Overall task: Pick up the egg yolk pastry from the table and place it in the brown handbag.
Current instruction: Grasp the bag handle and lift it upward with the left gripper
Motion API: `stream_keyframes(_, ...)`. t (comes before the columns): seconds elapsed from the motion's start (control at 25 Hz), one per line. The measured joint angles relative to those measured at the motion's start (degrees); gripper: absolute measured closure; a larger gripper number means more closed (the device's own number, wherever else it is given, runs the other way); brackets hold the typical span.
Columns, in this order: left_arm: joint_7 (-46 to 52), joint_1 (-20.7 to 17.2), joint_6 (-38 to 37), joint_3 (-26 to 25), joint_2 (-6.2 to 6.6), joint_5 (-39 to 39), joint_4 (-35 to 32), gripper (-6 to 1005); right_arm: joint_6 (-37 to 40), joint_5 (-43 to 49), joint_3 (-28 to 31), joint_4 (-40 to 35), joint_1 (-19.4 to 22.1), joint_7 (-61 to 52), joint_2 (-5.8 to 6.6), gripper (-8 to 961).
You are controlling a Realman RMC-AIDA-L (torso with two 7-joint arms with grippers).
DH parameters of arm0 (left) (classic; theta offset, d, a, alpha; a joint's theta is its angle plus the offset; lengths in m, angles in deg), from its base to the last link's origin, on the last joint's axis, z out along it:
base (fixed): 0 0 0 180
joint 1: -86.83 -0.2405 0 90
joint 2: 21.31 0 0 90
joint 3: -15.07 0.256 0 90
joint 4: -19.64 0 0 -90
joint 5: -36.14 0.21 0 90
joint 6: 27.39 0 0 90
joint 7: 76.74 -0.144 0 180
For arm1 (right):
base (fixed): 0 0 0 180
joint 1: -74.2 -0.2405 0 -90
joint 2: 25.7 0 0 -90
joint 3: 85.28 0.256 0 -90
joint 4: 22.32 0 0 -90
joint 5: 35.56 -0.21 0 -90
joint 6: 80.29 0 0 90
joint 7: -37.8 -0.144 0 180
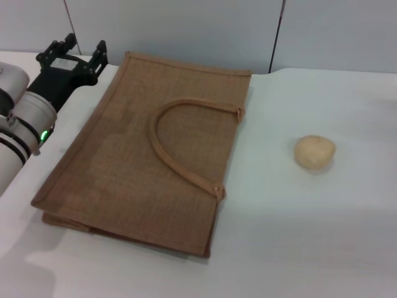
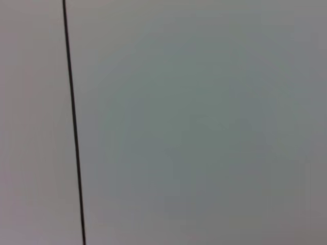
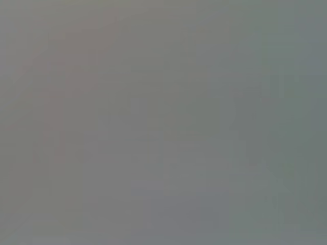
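On table (image 1: 322, 236), handbag (image 1: 124, 167) flat, pastry (image 1: 314, 151) apart

Left arm reaches forward at far left, its gripper (image 1: 79, 47) spread apart.

you have the bag (image 1: 149, 155) lying flat on the table (image 1: 298, 236), left of centre, one handle (image 1: 180, 139) arched across its top face. the pastry (image 1: 314, 151) sits well apart toward the right edge. your left gripper (image 1: 80, 48) hangs by the far left corner, fingers spread, empty.
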Motion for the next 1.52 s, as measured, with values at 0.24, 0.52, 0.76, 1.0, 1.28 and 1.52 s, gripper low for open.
stream_keyframes(0.24,6.29,2.07,-5.05,3.48,0.43,4.21,0.08,373,0.0,0.0,0.0,0.0,-0.01,-0.02,0.09,61)
stream_keyframes(0.52,11.07,3.57,-7.69,5.37,0.53,13.41,-0.16,378,0.0,0.0,0.0,0.0,-0.01,-0.02,0.09,61)
stream_keyframes(0.76,15.41,4.09,-8.67,5.4,0.6,18.53,-0.54,382,0.0,0.0,0.0,0.0,-0.01,-0.02,0.09,61)
stream_keyframes(1.0,17.66,4.73,-10.88,5.4,0.62,20.42,-0.57,386,0.0,0.0,0.0,0.0,0.03,-0.02,0.09,61)
stream_keyframes(1.28,20.28,4.77,-12.86,5.4,0.47,23.04,-0.56,391,0.0,0.0,0.0,0.0,0.08,0.04,0.09,60)
stream_keyframes(1.52,20.65,4.81,-13.06,5.4,0.34,23.68,-0.27,396,-0.02,0.0,0.0,0.0,0.05,0.03,0.09,60)
